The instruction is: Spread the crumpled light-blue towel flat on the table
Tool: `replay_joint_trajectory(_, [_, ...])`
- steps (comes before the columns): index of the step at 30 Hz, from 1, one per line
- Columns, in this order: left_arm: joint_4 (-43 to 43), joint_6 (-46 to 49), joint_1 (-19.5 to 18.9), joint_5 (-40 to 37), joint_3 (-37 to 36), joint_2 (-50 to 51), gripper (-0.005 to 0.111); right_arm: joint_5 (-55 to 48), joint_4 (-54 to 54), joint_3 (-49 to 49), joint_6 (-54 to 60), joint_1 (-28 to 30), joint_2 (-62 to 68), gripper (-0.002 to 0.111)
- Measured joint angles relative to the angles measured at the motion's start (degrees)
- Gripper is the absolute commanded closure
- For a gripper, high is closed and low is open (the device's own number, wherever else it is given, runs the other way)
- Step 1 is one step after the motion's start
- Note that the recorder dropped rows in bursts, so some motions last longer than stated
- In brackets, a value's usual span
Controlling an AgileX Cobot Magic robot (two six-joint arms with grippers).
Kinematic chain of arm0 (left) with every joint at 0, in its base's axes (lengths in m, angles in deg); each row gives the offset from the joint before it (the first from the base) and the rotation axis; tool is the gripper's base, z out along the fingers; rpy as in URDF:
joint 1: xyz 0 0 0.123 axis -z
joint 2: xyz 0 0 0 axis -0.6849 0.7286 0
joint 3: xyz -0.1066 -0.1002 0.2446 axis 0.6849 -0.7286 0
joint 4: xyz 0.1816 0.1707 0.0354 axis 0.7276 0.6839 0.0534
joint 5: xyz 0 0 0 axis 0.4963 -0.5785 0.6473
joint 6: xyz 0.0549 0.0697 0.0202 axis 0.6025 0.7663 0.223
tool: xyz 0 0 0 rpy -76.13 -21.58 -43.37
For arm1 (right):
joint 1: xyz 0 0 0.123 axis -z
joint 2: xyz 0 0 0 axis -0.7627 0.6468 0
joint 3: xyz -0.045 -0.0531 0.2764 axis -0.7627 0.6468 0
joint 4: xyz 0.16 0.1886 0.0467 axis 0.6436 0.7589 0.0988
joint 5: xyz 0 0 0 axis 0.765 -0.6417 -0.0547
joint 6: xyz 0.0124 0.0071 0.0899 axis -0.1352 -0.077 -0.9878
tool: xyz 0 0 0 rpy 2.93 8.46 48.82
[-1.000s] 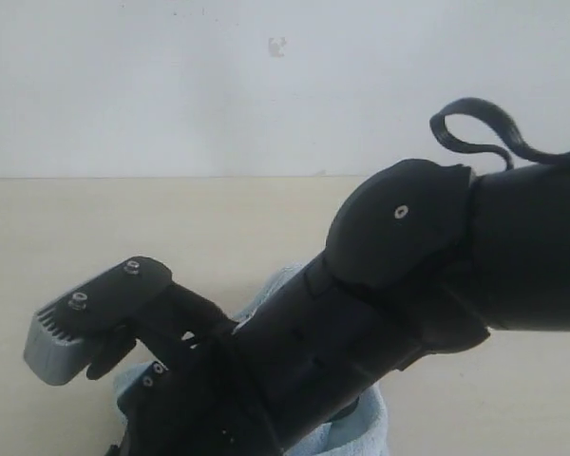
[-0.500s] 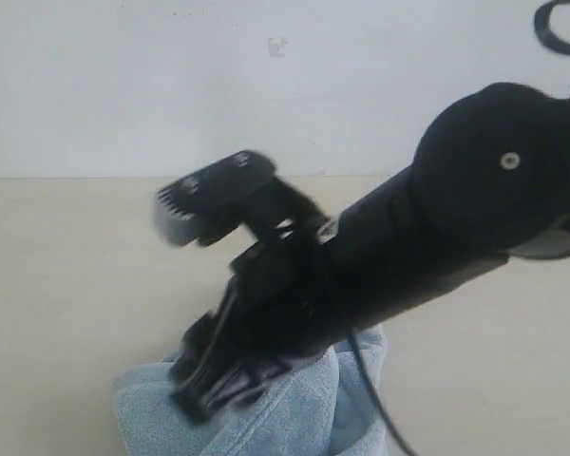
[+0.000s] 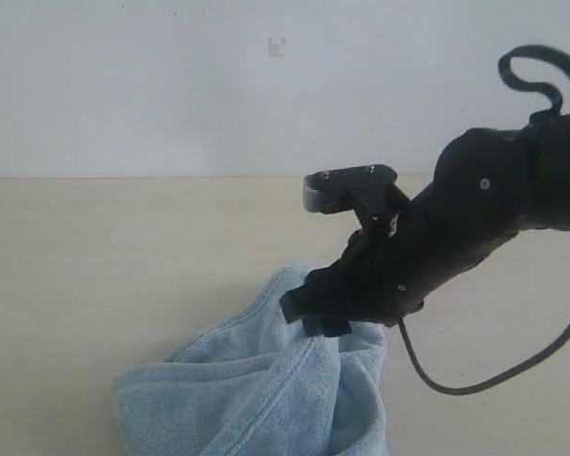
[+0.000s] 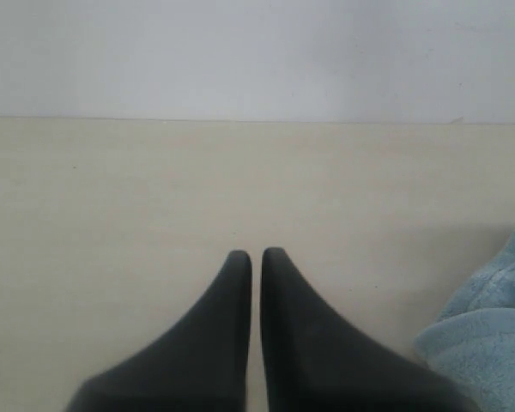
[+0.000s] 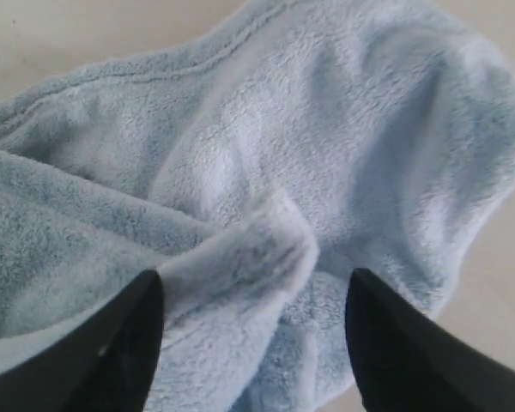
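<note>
The light-blue towel lies crumpled in a heap on the beige table, its folds bunched and a stitched hem showing along one edge. The right gripper hangs over the towel with its jaws spread wide. Its dark fingers stand on either side of a raised fold, which is not pinched. The right arm reaches in above the towel, and a black cable loops just beside the cloth. The left gripper sits off to the towel's side over bare table, its two fingers pressed together, empty and clear of the cloth.
</note>
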Motion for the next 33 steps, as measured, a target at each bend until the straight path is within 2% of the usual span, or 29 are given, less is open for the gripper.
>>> replay_joint_trajectory(3, [0.0, 0.0, 0.0, 0.0, 0.0, 0.0, 0.103, 0.87, 5.55, 0.0, 4.59, 0.0, 3.05, 0.05])
replay_joint_trajectory(5, [0.0, 0.0, 0.0, 0.0, 0.0, 0.0, 0.103, 0.85, 10.13, 0.0, 8.34, 0.0, 4.27, 0.059])
replay_joint_trajectory(8, [0.0, 0.0, 0.0, 0.0, 0.0, 0.0, 0.103, -0.96, 19.68, 0.0, 16.64, 0.05, 4.62, 0.091])
replay_joint_trajectory(9, [0.0, 0.0, 0.0, 0.0, 0.0, 0.0, 0.103, -2.36, 22.75, -0.12, 19.56, 0.14, 4.51, 0.105])
replay_joint_trajectory(12, [0.0, 0.0, 0.0, 0.0, 0.0, 0.0, 0.103, -10.1, 34.23, -1.43, 31.51, 0.0, 4.04, 0.107])
replay_joint_trajectory(17, [0.0, 0.0, 0.0, 0.0, 0.0, 0.0, 0.103, -27.65, 54.04, -3.37, 53.26, -3.31, 3.67, 0.107])
replay_joint_trajectory(21, [0.0, 0.0, 0.0, 0.0, 0.0, 0.0, 0.103, -39.15, 61.71, -3.59, 64.82, -8.18, 3.63, 0.107])
replay_joint_trajectory(24, [0.0, 0.0, 0.0, 0.0, 0.0, 0.0, 0.103, -38.98, 62.41, -3.59, 67.54, -10.12, 3.28, 0.107])
replay_joint_trajectory(27, [0.0, 0.0, 0.0, 0.0, 0.0, 0.0, 0.103, -29.61, 57.84, -3.63, 61.19, -9.3, 3.17, 0.107])
replay_joint_trajectory(31, [0.0, 0.0, 0.0, 0.0, 0.0, 0.0, 0.103, -14.52, 36.9, -3.63, 41.97, -5.12, 3.17, 0.107])
replay_joint_trajectory(33, [0.0, 0.0, 0.0, 0.0, 0.0, 0.0, 0.103, -10.76, 26.39, -3.63, 33.79, -2.8, 3.17, 0.103])
